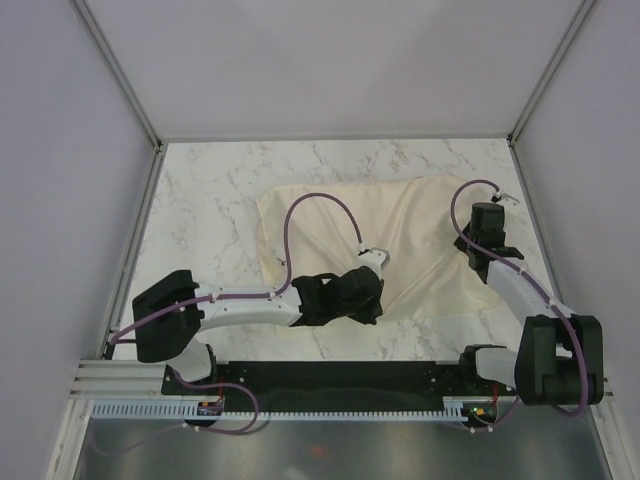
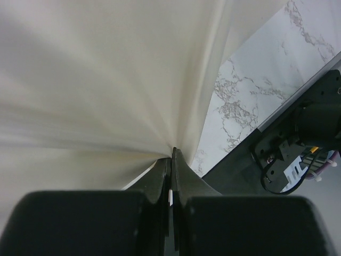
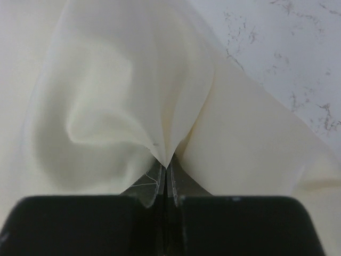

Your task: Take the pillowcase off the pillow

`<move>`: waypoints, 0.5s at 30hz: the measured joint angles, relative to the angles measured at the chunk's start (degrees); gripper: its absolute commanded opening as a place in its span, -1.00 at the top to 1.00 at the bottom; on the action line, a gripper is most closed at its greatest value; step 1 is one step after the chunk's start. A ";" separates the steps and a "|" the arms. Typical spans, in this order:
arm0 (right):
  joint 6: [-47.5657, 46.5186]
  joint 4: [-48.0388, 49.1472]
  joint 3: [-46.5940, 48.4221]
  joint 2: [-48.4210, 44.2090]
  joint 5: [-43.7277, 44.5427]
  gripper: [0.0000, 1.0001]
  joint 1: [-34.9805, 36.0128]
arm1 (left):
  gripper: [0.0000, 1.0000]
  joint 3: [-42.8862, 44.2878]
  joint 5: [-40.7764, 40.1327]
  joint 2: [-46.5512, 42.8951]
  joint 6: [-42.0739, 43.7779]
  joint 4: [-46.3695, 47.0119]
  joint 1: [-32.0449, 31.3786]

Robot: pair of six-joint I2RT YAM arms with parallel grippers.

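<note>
The cream pillowcase (image 1: 420, 225) lies spread over the middle of the marble table (image 1: 210, 210). I cannot tell the pillow apart from it in any view. My left gripper (image 1: 379, 300) is shut on the pillowcase's near edge. In the left wrist view the gripper (image 2: 171, 152) pinches the cloth (image 2: 106, 80), which pulls taut in radiating folds. My right gripper (image 1: 470, 243) is shut on the pillowcase at its right side. In the right wrist view the gripper (image 3: 166, 165) holds a pointed peak of thin cloth (image 3: 133, 80) with a small dark mark (image 3: 155, 144).
White walls close in the table at the back and both sides. A black base rail (image 1: 340, 375) runs along the near edge, and its hardware shows in the left wrist view (image 2: 298, 149). Bare marble (image 3: 287, 48) shows beyond the cloth on the right.
</note>
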 measured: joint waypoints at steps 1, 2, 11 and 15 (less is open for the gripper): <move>-0.15 0.42 0.00 0.94 -0.90 1.00 -0.46 | 0.95 0.35 0.02 0.52 0.02 0.00 -0.42; -0.28 0.74 -0.02 1.70 -1.81 1.00 -0.94 | 0.95 0.68 0.04 0.87 0.00 0.02 -0.74; -3.74 1.44 -0.04 0.44 -4.13 0.82 -1.66 | -0.71 2.12 -4.02 -1.68 1.57 -5.29 -1.79; -5.38 -1.11 0.04 -4.15 -4.46 -0.38 -1.79 | -0.78 2.38 -9.53 -8.68 3.08 -10.95 -1.88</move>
